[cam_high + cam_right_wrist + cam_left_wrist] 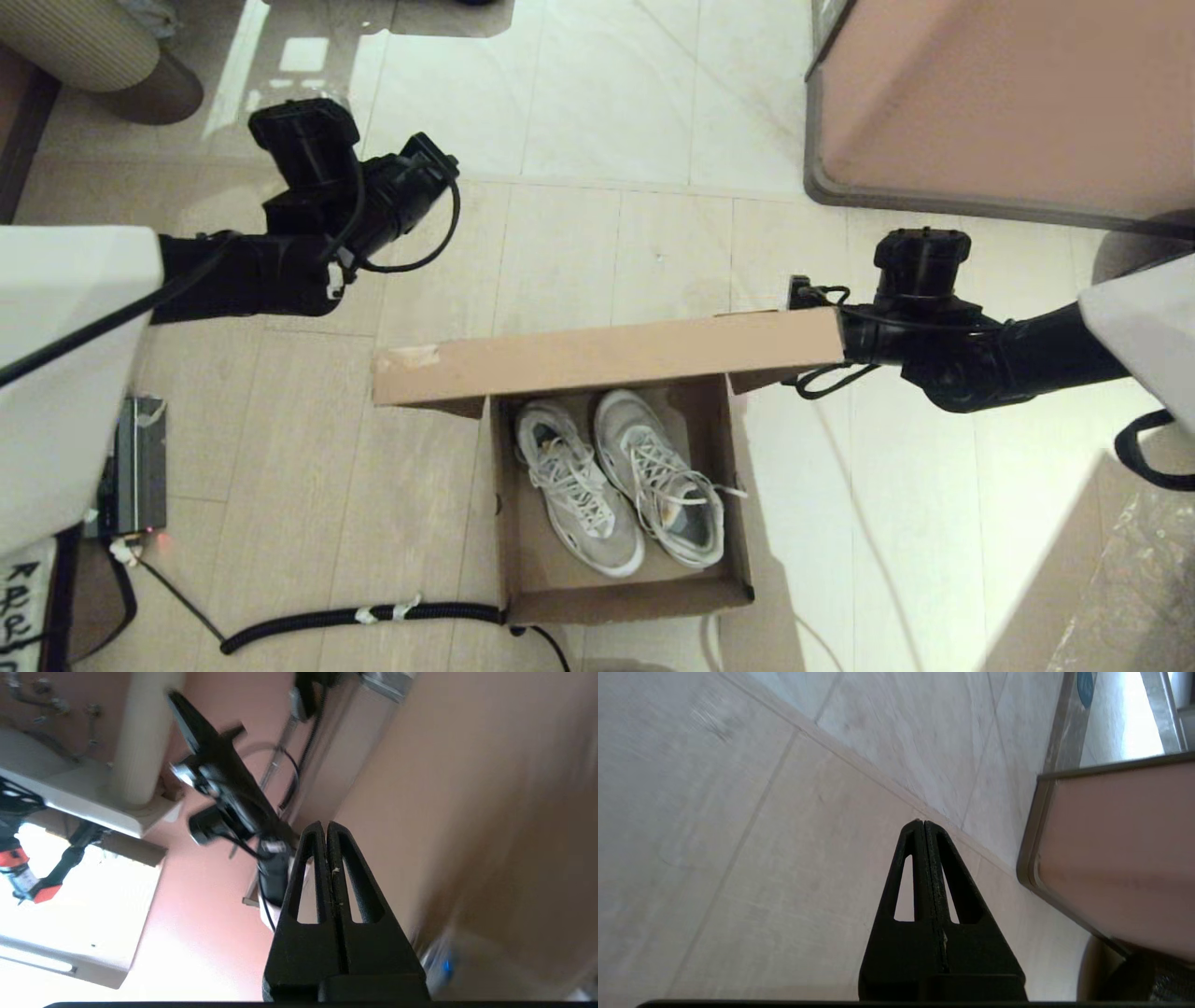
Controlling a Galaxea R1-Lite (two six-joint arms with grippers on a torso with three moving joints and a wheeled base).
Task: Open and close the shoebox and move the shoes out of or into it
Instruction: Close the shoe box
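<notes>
Shoebox (616, 485): on the floor, lid raised — shoes (621, 481) inside.
Right gripper (326, 826): fingers pressed together, beside the lid's right end.
Left gripper (923, 823): fingers pressed together, well apart.

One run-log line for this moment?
shoebox: lid up | shoes: inside | right hand: shut, beside lid | left hand: shut, away

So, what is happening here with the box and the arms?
The shoebox stands on the floor with its lid raised, and the shoes lie side by side inside. The right gripper, fingers pressed together, is at the lid's right end; whether it touches the lid cannot be seen. The left gripper, also shut, is over the floor to the left, away from the box.
</notes>
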